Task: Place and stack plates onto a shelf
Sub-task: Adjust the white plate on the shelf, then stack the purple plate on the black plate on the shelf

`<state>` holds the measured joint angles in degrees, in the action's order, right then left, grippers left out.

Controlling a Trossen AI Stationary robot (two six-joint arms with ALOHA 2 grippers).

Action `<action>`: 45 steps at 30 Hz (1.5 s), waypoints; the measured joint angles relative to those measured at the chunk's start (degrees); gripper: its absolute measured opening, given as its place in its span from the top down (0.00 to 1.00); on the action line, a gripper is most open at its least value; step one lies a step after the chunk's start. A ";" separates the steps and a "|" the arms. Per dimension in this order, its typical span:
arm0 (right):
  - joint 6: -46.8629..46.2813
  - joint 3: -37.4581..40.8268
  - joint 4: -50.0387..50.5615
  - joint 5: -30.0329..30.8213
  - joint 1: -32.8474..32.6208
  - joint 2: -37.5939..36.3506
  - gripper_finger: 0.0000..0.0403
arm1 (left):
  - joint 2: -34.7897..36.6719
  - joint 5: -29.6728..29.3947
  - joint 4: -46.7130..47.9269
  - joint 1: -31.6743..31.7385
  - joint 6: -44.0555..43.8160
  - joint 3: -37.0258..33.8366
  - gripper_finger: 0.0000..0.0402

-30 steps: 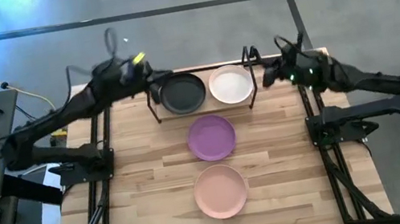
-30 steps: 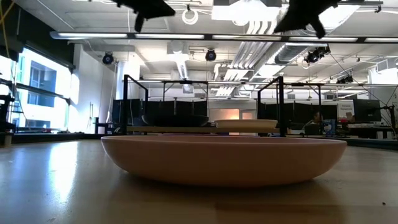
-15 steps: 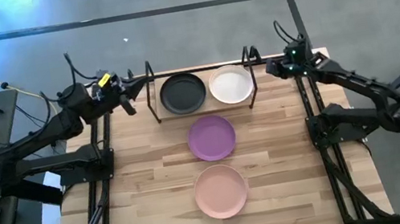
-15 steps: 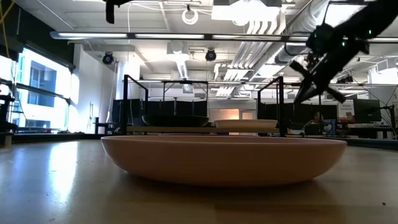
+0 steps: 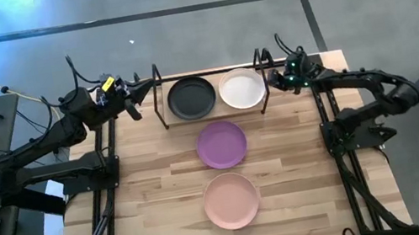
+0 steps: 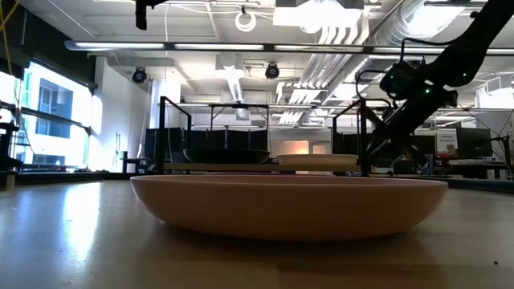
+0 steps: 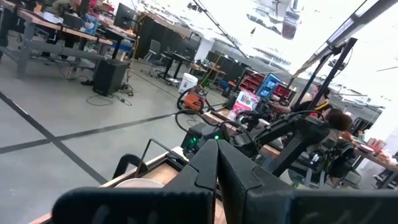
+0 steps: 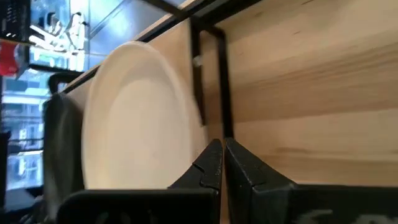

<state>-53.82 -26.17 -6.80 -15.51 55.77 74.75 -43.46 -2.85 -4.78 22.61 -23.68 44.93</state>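
High view: right end effector (image 5: pixel 278 81) has dropped beside shelf (image 5: pixel 160 109), fingers closed, holding nothing. Left end effector (image 5: pixel 133 106) unchanged vs. 0.5 s ago, closed, empty. Black (image 5: pixel 191 97), white (image 5: pixel 241 89) on shelf; purple (image 5: pixel 222 144), pink (image 5: pixel 230 200) on counter (image 5: pixel 154 195), unstacked.

arms: dark, jointed; black cables | left arm (image 5: pixel 44 145): yellow tag

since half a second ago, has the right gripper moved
Yes. In the high view the right gripper has shifted toward the shelf, now just beside its right upright near the white plate, fingers shut. In the low view it has dropped lower.
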 joint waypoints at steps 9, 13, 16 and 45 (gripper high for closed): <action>-0.20 0.00 -4.78 -0.01 -1.93 2.59 1.00 | 0.00 0.00 0.13 0.00 0.02 0.00 1.00; -0.20 0.00 -5.75 -0.12 -3.15 2.59 1.00 | -0.02 -0.81 0.17 0.00 0.22 0.00 1.00; 0.10 0.00 -5.76 -0.15 -3.76 2.59 1.00 | -0.02 -0.96 0.22 0.00 0.24 0.00 1.00; 13.37 -0.02 1.86 -2.47 -15.58 -36.23 1.00 | 6.24 1.06 9.61 3.62 4.41 -2.14 1.00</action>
<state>-40.44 -26.20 -4.94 -17.98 40.19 38.52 -37.22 -1.79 4.83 26.23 -19.27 42.78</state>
